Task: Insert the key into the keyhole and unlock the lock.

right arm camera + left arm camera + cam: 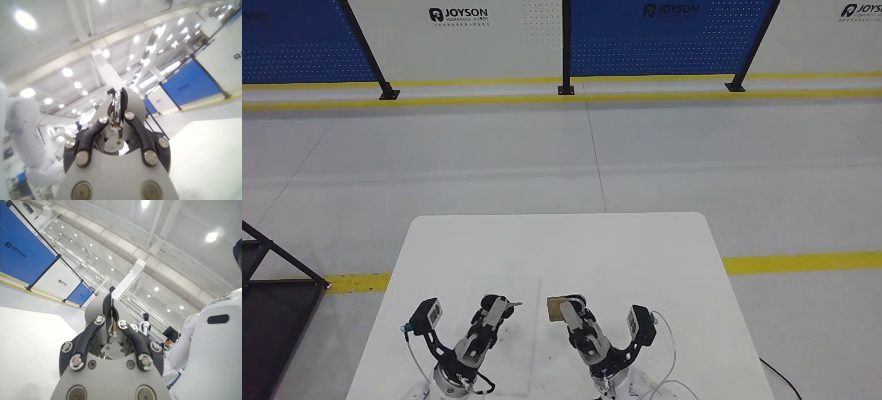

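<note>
Pinching the key (pixel 114 326) between closed fingers, the left gripper (pixel 111 303) hovers over the near end of the white table (pixel 562 245). Just beside it, the right gripper (pixel 118 95) clamps the brass padlock (pixel 555 309) by its silver shackle (pixel 117 108), a small gap separating key and lock.
</note>
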Robot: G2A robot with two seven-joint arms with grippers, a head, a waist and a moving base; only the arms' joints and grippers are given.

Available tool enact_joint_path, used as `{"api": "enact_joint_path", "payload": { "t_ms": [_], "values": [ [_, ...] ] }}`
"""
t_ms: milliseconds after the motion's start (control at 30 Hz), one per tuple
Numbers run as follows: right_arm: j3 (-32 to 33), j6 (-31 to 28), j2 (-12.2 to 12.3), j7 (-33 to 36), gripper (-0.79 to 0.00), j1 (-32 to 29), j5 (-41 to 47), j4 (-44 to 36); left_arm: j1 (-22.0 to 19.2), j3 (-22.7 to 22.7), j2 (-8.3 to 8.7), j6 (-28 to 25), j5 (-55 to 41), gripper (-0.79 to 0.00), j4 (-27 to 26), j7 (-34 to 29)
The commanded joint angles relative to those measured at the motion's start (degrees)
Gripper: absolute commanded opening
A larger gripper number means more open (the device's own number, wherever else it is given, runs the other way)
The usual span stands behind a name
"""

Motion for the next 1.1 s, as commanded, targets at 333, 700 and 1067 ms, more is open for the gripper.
{"api": "enact_joint_path", "payload": {
  "t_ms": [333,700,1067],
  "values": [
    [-0.98,2.24,-1.35,-2.08,-0.785,0.55,1.94,2.48,-3.11,6.05,-0.23,0.0,7.7,-0.785,3.25,7.73],
    [-1.08,1.93,-1.9,-3.49,-0.785,0.15,0.34,2.9,-5.72,8.23,-1.06,0.0,11.4,-0.785,6.68,11.93],
    [-0.94,2.26,-2.05,-3.34,-0.785,0.02,0.12,2.96,-6.24,8.98,-1.97,1.3,13.02,-0.785,7.01,12.91]
  ]
}}
